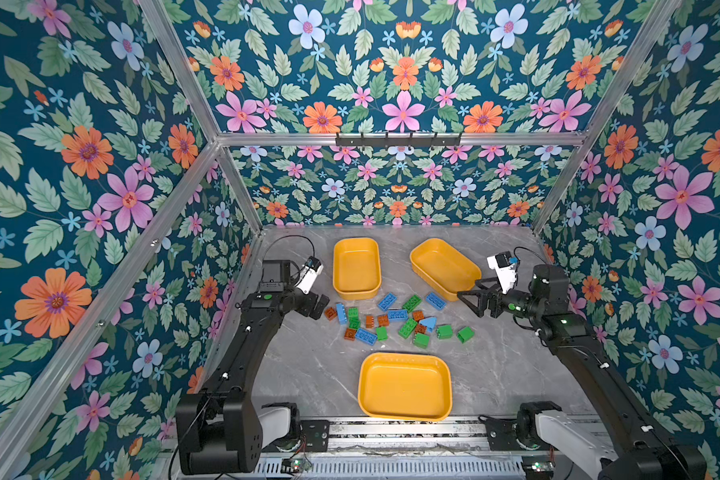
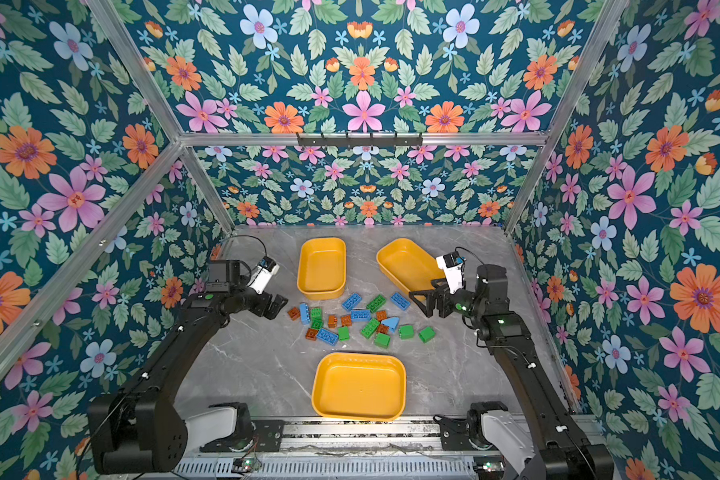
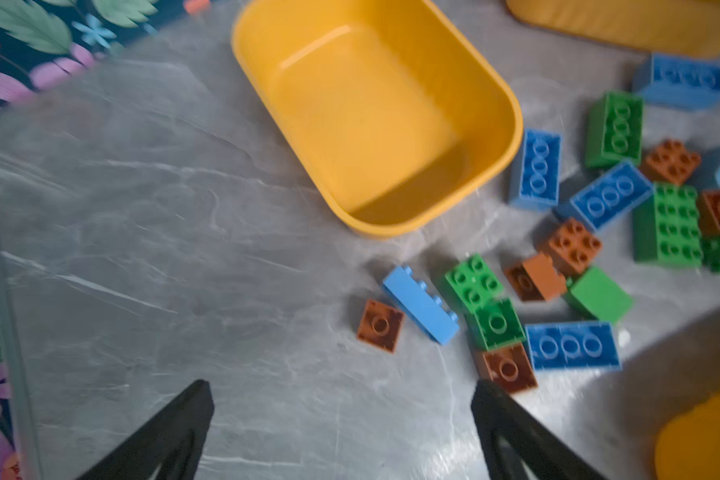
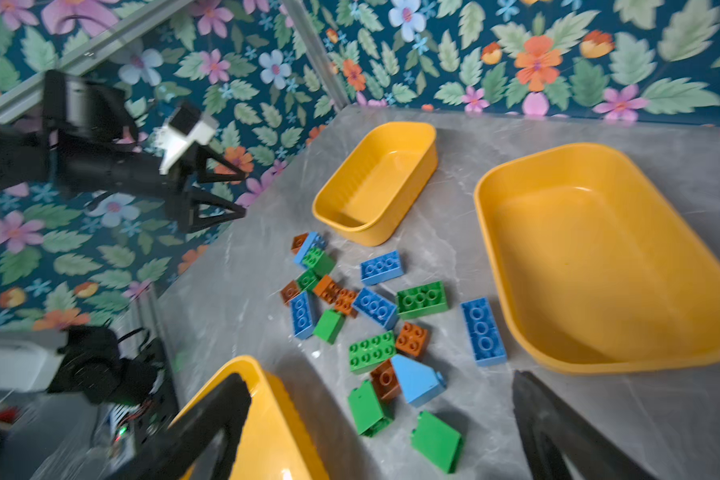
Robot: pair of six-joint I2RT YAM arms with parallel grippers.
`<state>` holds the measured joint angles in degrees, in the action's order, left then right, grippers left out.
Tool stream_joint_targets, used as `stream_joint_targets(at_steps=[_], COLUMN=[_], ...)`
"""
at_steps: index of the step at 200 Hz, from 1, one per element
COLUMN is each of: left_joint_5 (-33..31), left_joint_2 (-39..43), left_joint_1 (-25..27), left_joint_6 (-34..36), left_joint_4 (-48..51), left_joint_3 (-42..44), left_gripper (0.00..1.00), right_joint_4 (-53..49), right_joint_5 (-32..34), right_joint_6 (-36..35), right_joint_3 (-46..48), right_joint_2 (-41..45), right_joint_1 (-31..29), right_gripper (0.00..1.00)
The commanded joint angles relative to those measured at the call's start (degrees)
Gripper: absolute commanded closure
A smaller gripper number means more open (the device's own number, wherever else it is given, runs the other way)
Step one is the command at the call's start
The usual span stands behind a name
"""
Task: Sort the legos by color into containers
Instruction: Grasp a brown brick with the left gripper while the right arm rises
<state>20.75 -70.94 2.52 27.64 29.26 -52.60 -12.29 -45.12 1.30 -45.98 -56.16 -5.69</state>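
**A:** Top views first. All the legos (image 1: 396, 314) sit in one loose pile on the bench (image 1: 308, 365), with blue, green and brown mixed together. Nothing is sorted yet.

**B:** And all three containers are bare. The upright tray (image 1: 356, 293) and the angled tray (image 1: 445, 266) lie beyond the pile, and the near tray (image 1: 404, 386) is on the pile's camera side. In both top views the left jaws hang just off the pile's left edge and the right jaws just off its right edge. Neither seems to touch a brick.

**A:** Left wrist view now. The left jaws are spread wide with only bare bench between them. The end brown brick (image 3: 380, 326) of the pile lies just ahead.

**B:** Right wrist view: the right jaws are wide as well and grip nothing. The pile's light-blue sloped piece (image 4: 416, 380) and a green brick (image 4: 436, 440) lie beyond the tips.

**A:** So the whole job looks to be left. Every brick has to be lifted and the three colours split.
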Motion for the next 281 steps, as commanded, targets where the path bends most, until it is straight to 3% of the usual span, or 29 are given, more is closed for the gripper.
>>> stream_joint_targets(at_steps=[1,51,89,145,177,209,281], left_joint_5=[2.75,2.06,-2.06,-2.79,-2.30,-2.12,-3.09], left_joint_2=[-1.98,-9.80,-15.37,-22.43,-24.72,-25.71,-23.13], left_joint_1=[-0.06,0.96,2.70,4.31,5.12,5.29,5.39], left_joint_6=[8.15,10.67,14.31,16.31,16.92,17.44,17.16], left_joint_4=[4.89,-4.64,-9.69,-11.36,-11.42,-11.39,-6.95], left_joint_3=[0.54,2.49,3.06,1.26,0.38,0.39,-1.01], left_gripper=[0.03,0.09,0.13,0.23,0.34,0.54,0.68], right_joint_4=[-4.31,-3.79,-5.49,-7.56,-8.75,-10.17,-10.62], right_joint_5=[-2.41,-0.36,-0.08,1.01,1.87,2.94,2.56], right_joint_6=[-1.46,-0.89,-1.65,-2.62,-3.34,-4.31,-4.84], right_joint_3=[-0.85,-1.91,-3.36,-3.80,-3.79,-3.96,-4.61], right_joint_2=[0.26,-0.68,-1.58,-2.02,-1.93,-1.61,-1.84], right_joint_1=[-2.30,-7.15,-7.23,-7.23,-7.23,-7.28,-7.30], right_gripper=[0.01,0.01,0.01,0.01,0.01,0.01,0.01])
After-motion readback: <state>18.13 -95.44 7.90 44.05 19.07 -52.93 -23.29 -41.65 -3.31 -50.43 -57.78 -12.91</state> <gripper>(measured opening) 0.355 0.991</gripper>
